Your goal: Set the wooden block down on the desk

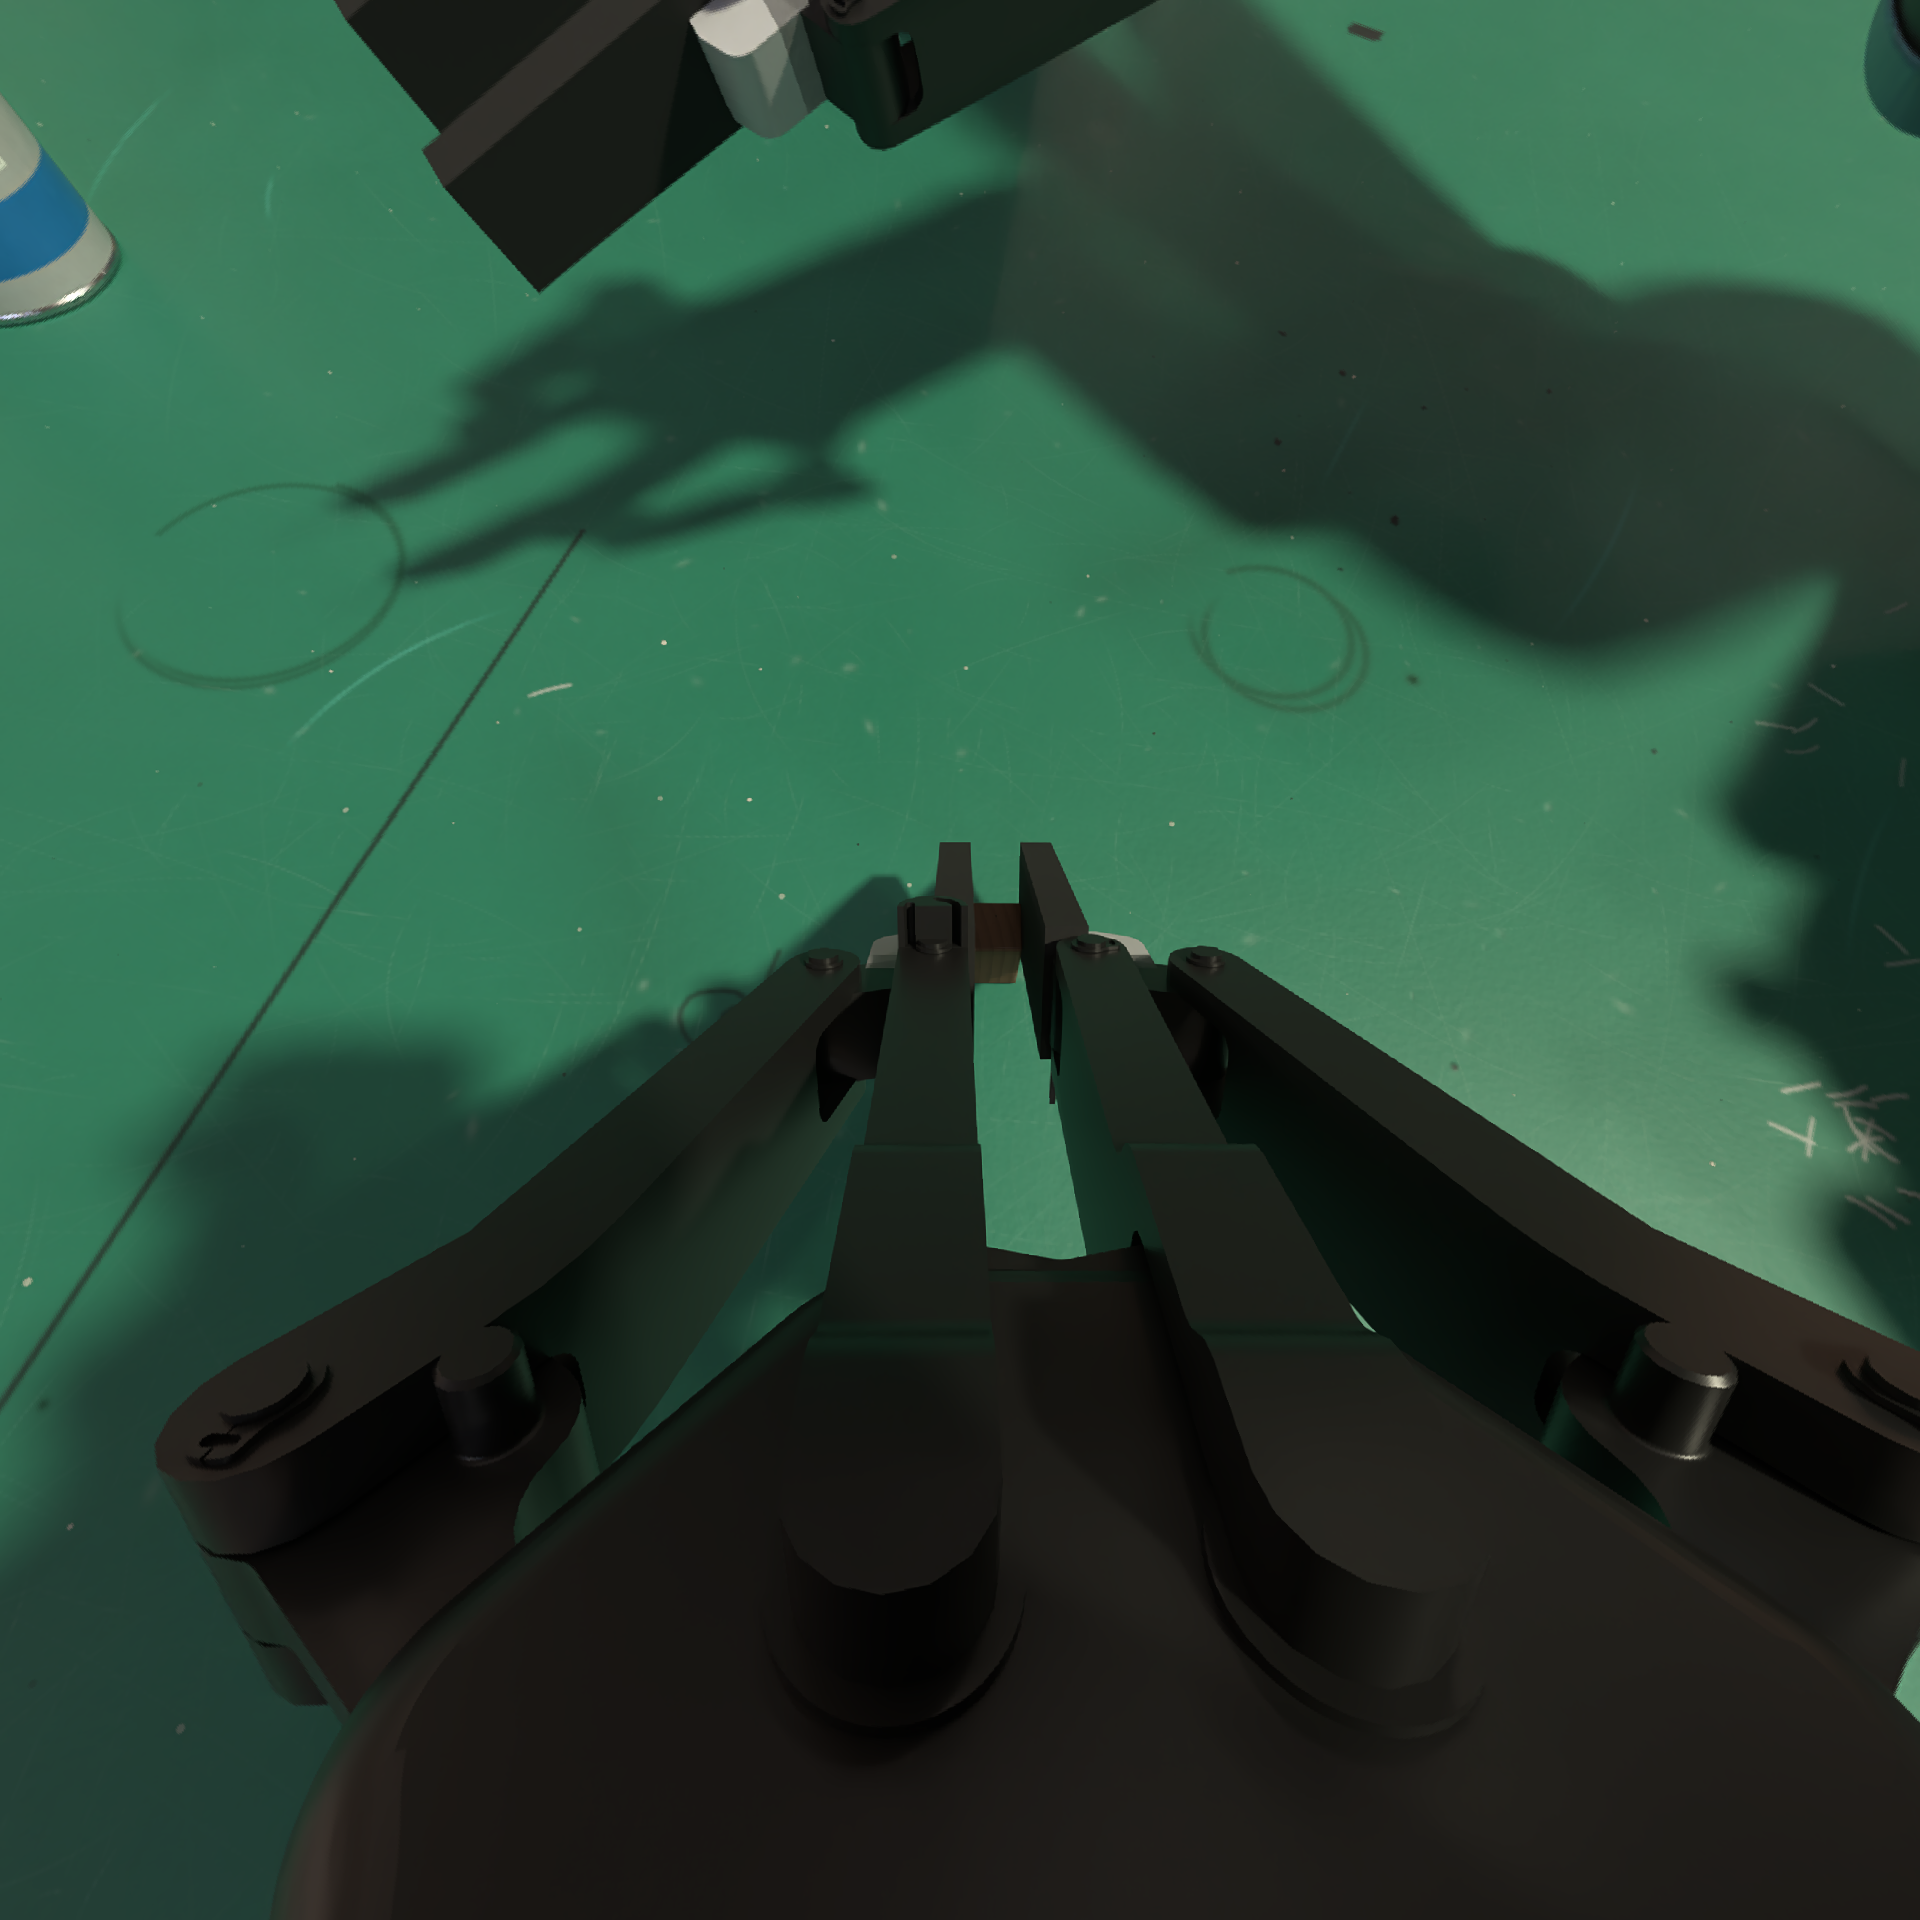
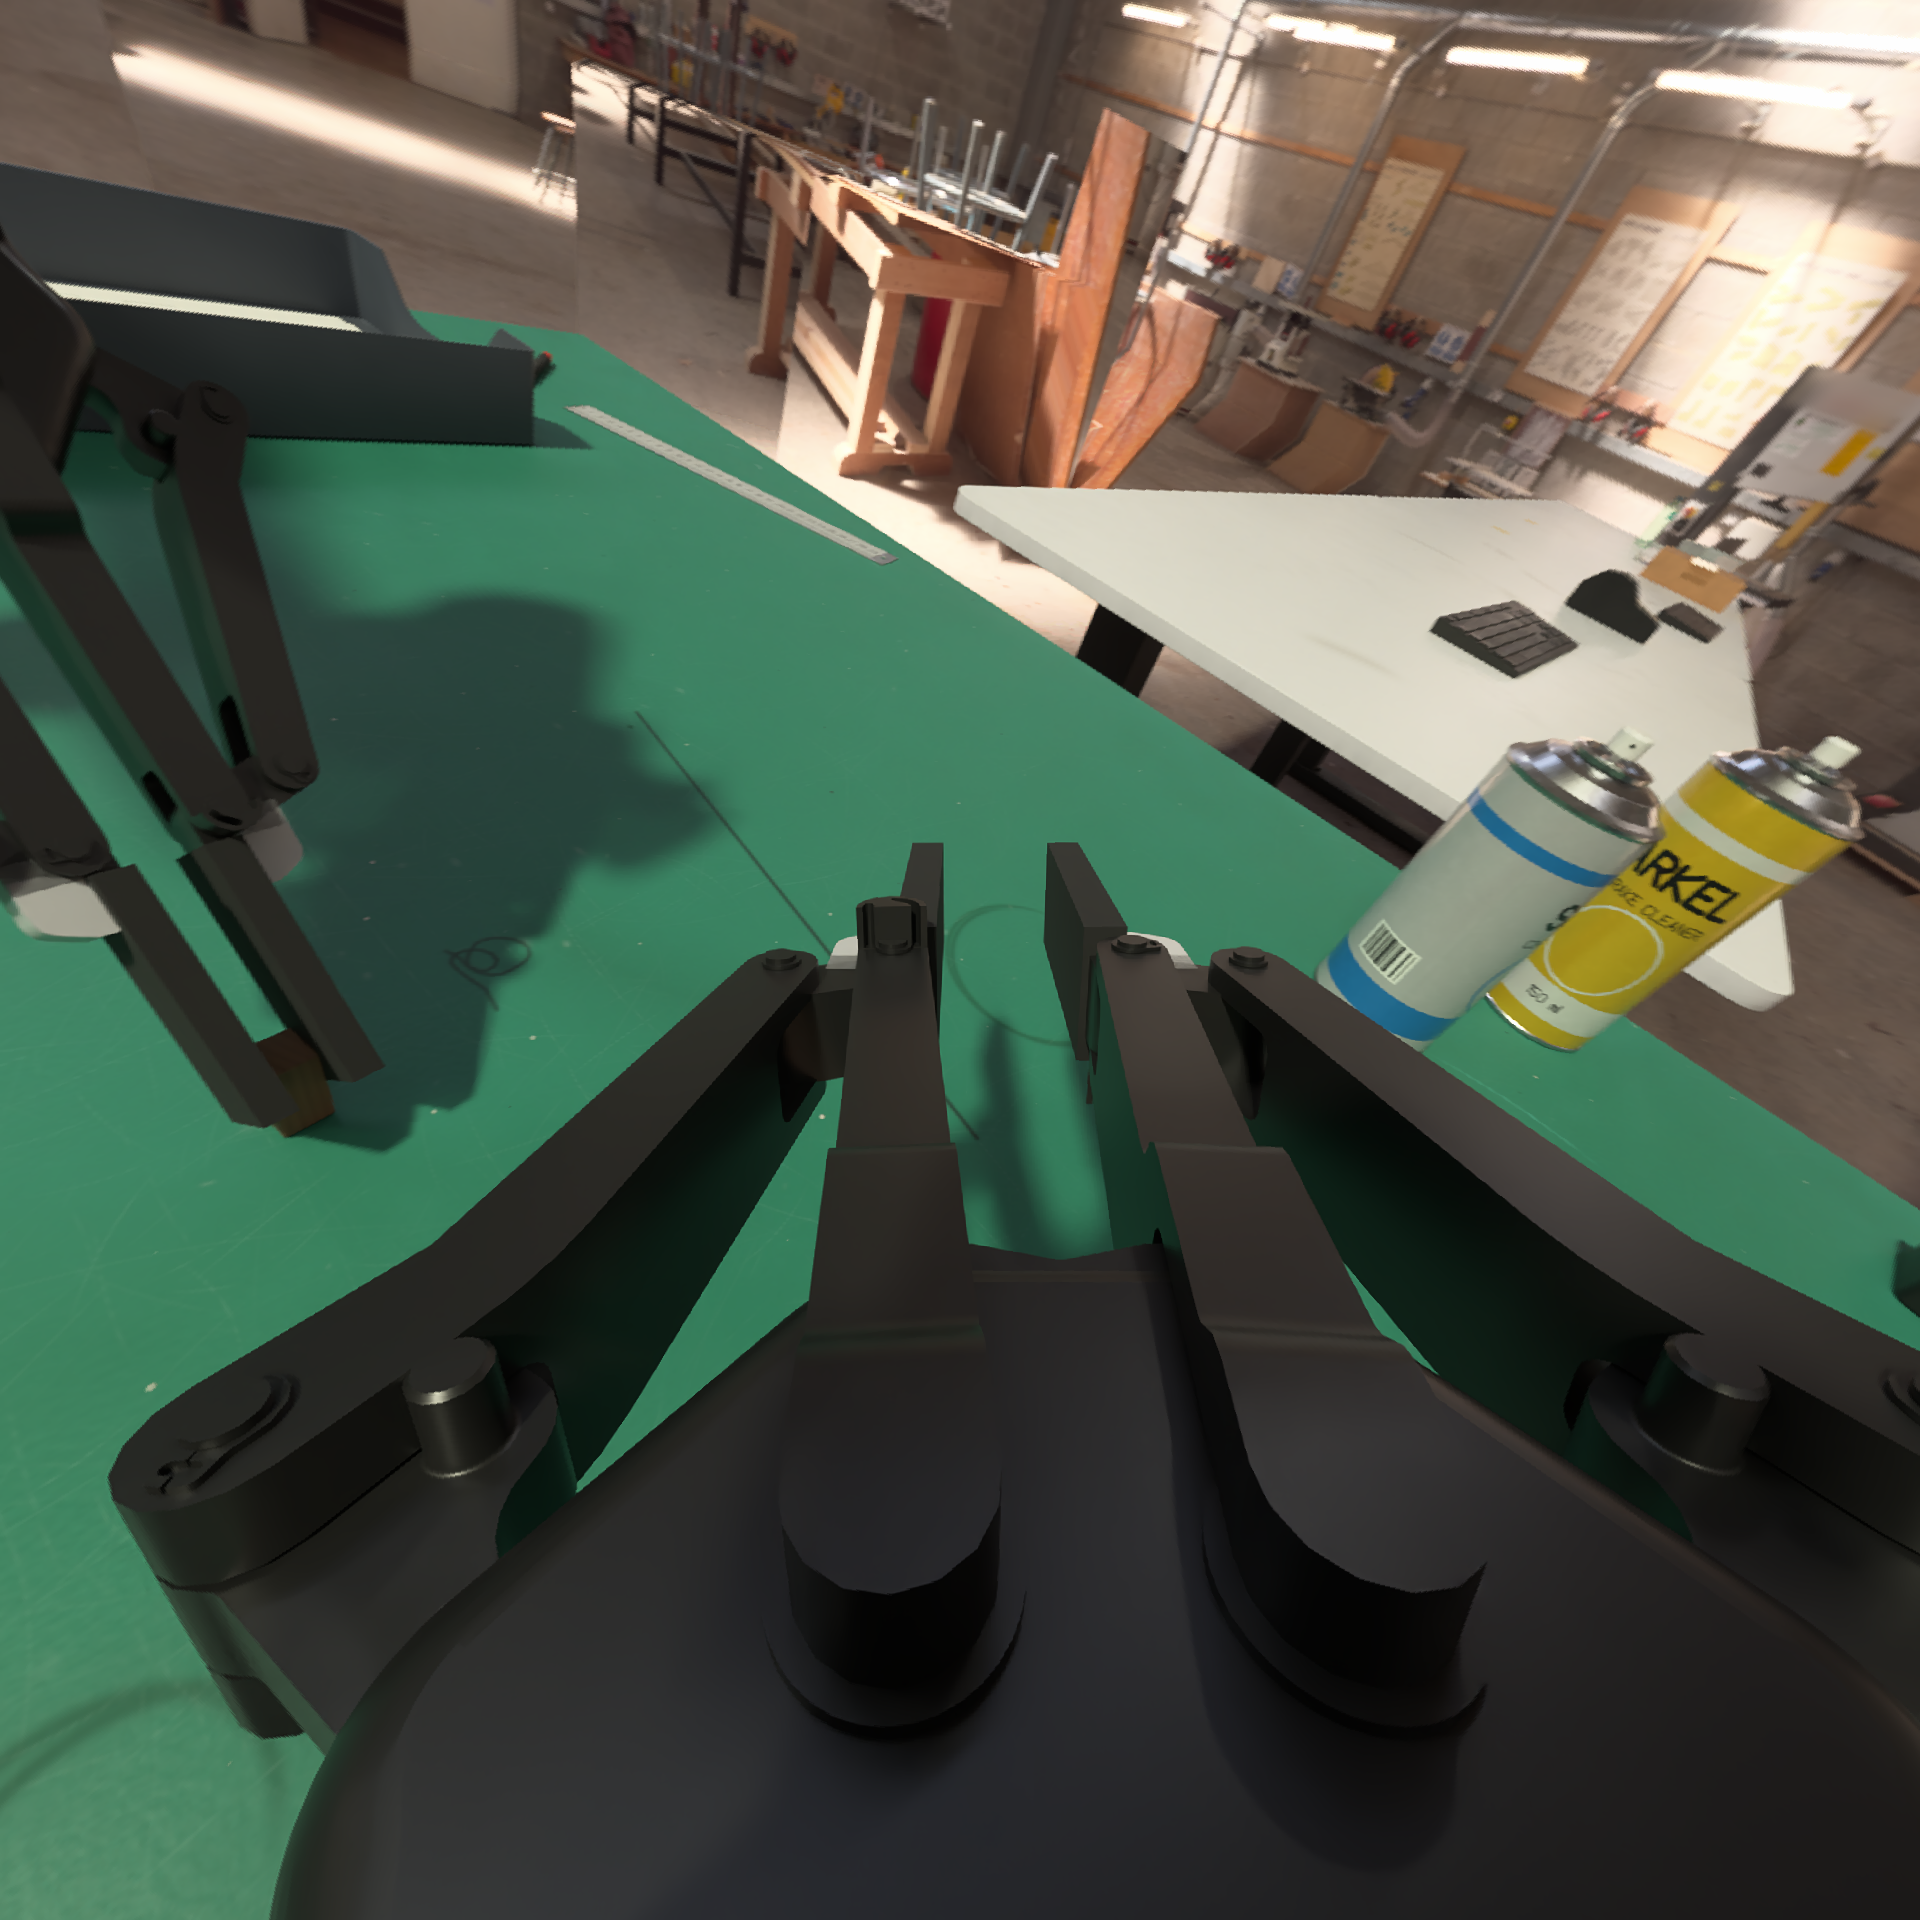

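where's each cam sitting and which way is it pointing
Left wrist view: rides the left tool, aimed steeply down at the green desk; its fingers pinch the wooden block.
Right wrist view: rides the right tool, aimed low across the desk toward the workshop; fingers apart, empty.
Shared: block, desk, blue-banded spray can.

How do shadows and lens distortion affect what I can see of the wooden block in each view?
Left wrist view: heavy arm shadows cross the green desk; the wooden block sits dim between the left gripper fingertips. Right wrist view: brighter, the block shows at the desk surface over its shadow; wide-angle bending tilts the spray cans.
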